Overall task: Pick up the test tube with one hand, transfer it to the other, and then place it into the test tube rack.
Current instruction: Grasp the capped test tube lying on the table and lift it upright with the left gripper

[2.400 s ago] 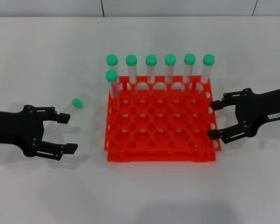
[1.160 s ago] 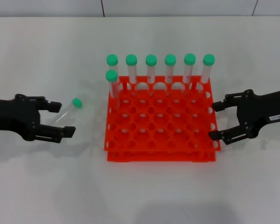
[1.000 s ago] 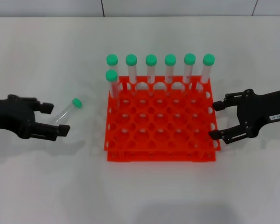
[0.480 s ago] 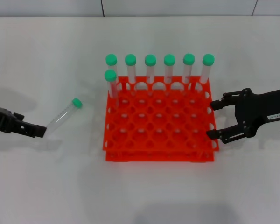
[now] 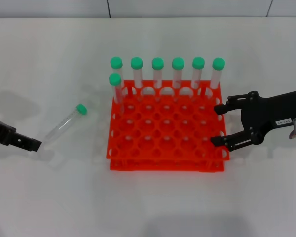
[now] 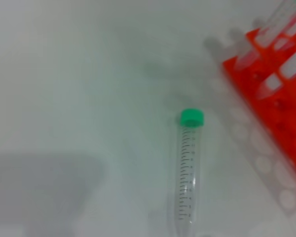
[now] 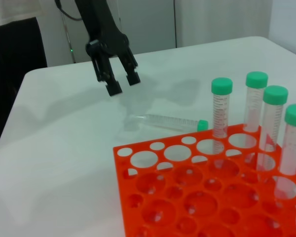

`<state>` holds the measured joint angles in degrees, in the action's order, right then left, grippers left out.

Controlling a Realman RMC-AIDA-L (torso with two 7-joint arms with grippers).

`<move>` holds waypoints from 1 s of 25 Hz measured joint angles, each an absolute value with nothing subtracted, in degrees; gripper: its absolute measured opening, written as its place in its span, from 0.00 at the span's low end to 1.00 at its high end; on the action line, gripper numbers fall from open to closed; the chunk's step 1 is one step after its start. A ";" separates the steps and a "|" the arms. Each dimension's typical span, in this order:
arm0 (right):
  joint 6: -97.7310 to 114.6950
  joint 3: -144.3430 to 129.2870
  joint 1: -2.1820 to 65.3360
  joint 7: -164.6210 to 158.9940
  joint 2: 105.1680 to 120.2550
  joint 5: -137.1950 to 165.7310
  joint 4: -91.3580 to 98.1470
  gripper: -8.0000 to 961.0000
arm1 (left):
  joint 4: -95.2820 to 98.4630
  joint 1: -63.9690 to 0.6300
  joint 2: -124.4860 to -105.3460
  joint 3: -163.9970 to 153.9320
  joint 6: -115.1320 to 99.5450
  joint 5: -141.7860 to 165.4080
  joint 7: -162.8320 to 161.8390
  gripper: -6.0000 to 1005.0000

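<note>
The test tube (image 5: 64, 124), clear with a green cap, lies on the white table left of the rack; it also shows in the left wrist view (image 6: 187, 173) and the right wrist view (image 7: 170, 121). My left gripper (image 5: 34, 143) is at the far left, apart from the tube's bottom end and empty; the right wrist view shows its gripper (image 7: 122, 84) raised, fingers a little apart. My right gripper (image 5: 217, 125), with the white label, is open and empty at the right edge of the orange-red rack (image 5: 138, 158).
Several green-capped tubes (image 5: 177, 74) stand upright in the rack's back row, one more (image 5: 116, 86) in the second row at the left. The rack also shows in the wrist views (image 6: 286, 133) (image 7: 153, 217). Bare table lies in front.
My left gripper has pulled back to the left, away from the tube, which stays lying on the table. My right gripper has moved left to the rack's right edge.
</note>
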<state>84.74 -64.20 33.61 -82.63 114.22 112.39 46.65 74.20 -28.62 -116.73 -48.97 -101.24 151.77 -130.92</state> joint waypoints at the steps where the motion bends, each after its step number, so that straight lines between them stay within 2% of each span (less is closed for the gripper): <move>1: 84.87 -64.11 33.57 -82.63 114.28 112.38 46.66 0.86 | 73.92 -28.62 -116.74 -49.74 -100.64 151.87 -131.21 0.87; 25: 85.60 -64.07 33.52 -82.16 115.15 111.61 47.56 0.85 | 63.08 -33.47 -117.66 -55.16 -91.55 155.18 -132.14 0.87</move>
